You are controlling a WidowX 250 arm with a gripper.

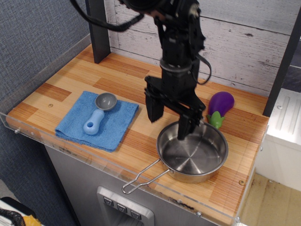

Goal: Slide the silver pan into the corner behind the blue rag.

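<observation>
The silver pan (pixel 195 157) sits near the front right of the wood table, its wire loop handle (pixel 141 179) pointing to the front left. My black gripper (pixel 168 123) is open and straddles the pan's back-left rim: one finger is inside the pan, the other outside to its left. The blue rag (pixel 70 127) lies flat at the front left. The corner (pixel 99 59) with the dark upright post is at the back left, behind the rag.
A small scoop (pixel 99 113) with a grey bowl and blue handle lies on the rag. A purple toy eggplant (pixel 219 106) lies behind the pan at the right. A clear plastic lip (pixel 70 153) runs along the table's front edge.
</observation>
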